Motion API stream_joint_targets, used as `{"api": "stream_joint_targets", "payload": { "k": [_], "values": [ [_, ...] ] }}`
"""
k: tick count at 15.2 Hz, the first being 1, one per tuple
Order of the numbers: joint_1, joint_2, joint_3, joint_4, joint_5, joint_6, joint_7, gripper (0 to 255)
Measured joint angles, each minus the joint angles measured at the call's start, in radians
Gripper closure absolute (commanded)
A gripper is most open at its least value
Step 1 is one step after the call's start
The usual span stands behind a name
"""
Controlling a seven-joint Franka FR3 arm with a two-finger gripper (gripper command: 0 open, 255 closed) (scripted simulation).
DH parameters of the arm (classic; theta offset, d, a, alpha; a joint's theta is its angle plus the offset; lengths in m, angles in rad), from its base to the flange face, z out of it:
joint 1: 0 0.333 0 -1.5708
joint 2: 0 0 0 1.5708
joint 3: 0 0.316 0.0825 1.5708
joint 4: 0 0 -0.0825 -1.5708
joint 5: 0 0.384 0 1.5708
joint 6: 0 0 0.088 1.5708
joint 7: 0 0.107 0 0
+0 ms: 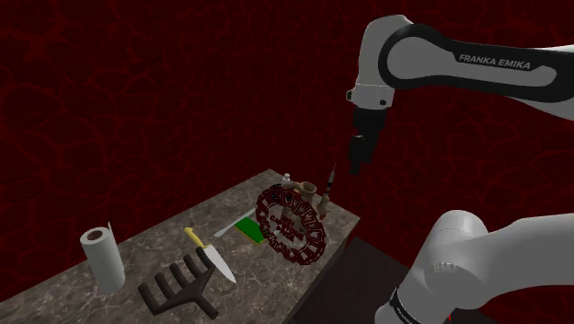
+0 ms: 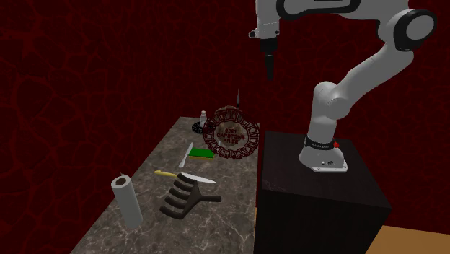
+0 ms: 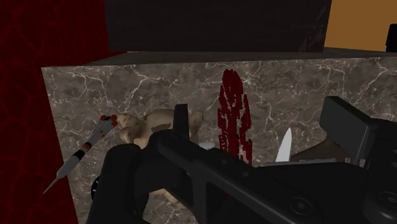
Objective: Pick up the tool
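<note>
Black gripper (image 1: 355,166), slim toy rocket below it, not touching.

A kitchen-like home corner: marble counter (image 1: 156,241) with a knife (image 1: 212,259) and paper-towel roll (image 1: 102,260), against dark red walls (image 1: 138,92).

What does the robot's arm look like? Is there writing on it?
The arm is smooth, rounded white pieces with dark joints. White letters on it say FRANKA EMIKA. The gripper at its end is all black and slim. A small red spot sits on the arm's base.
</note>
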Motion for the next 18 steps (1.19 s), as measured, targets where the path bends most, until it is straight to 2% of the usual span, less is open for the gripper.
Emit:
{"api": "stream_joint_targets", "payload": {
  "k": [3,9,18],
  "values": [
    [0.009,0.014,0.019,-0.02,0.017,0.032,0.022,0],
    [0.046,0.1,0.095,-0.095,0.081,0.191,0.109,0],
    [0.101,0.342,0.216,-0.127,0.158,0.469,0.238,0]
  ]
}}
